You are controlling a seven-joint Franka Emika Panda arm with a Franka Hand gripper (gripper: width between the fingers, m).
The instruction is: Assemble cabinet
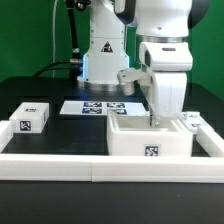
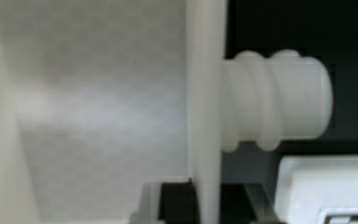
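– Black table (image 1: 50, 92), where did the cabinet (image 1: 135, 140) sit?
– Directly under my hand (image 1: 163, 112), at six o'clock, long axis running nine to three. Clamped, not apart.

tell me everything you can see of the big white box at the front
The box is white and plastic-looking, open on top, with thin walls and a black-and-white square tag on its front. It sits flat on the black table, just behind the low white rail, toward the exterior view's right. My gripper reaches down into it from above.
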